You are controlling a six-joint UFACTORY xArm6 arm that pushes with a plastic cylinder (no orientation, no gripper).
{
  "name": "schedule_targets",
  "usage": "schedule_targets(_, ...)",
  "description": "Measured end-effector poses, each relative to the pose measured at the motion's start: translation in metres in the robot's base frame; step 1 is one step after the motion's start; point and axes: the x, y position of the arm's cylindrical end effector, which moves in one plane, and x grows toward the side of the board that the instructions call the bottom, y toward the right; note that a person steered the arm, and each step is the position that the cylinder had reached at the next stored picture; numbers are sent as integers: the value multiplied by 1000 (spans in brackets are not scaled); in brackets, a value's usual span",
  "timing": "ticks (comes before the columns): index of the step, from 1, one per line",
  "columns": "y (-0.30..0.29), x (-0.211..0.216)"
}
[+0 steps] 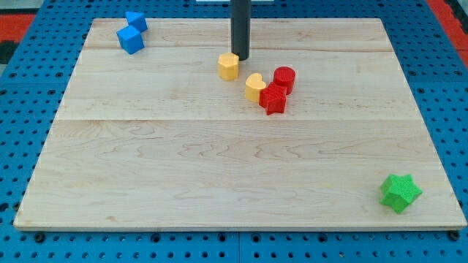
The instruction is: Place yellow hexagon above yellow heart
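The yellow hexagon lies on the wooden board, up and left of the yellow heart, a small gap apart. My tip is the lower end of the dark rod, right at the hexagon's upper right edge, touching or nearly touching it. The heart rests against a red star-shaped block.
A red cylinder stands just above and right of the red star. Two blue blocks sit at the board's top left corner. A green star lies near the bottom right corner. The wooden board lies on a blue pegboard.
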Motion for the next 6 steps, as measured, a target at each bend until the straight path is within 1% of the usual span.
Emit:
schedule_targets(1,-6,-1)
schedule_targets(2,-29,-69)
schedule_targets(3,-69,-63)
schedule_targets(4,-101,-38)
schedule_targets(5,-98,12)
schedule_targets(6,-31,56)
